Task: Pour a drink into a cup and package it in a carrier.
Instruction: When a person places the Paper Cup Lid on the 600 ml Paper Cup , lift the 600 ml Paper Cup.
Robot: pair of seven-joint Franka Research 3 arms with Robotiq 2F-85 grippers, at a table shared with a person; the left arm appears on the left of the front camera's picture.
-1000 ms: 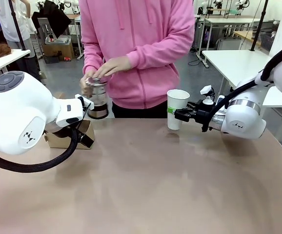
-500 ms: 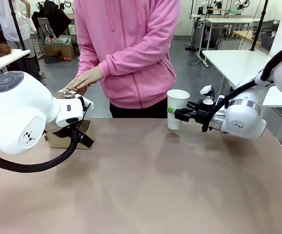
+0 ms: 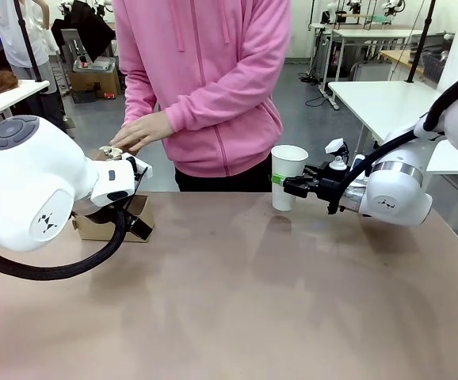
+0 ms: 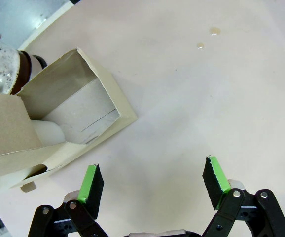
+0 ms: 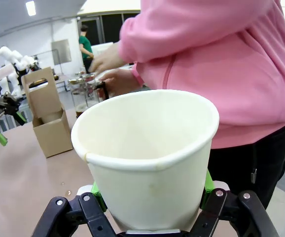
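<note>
the left gripper [image 4: 153,180] is hanging over the bare table [image 3: 229,301] with its two green pads wide apart and nothing between them. just beside it, close to the far left corner of the table, the carrier [image 4: 68,113] is standing, and a white round thing is showing inside one hole. to the right of the middle, near the far edge, the right gripper [image 3: 286,184] is clamping the cup [image 3: 288,170] from both sides and keeping it upright; i cannot tell if the bottom is touching the table. behind the carrier, the press jug [image 5: 86,94] with the dark drink [image 5: 80,111] is standing. one of the person's hands [image 3: 140,131] is by its handle, the other is close to the top of it.
</note>
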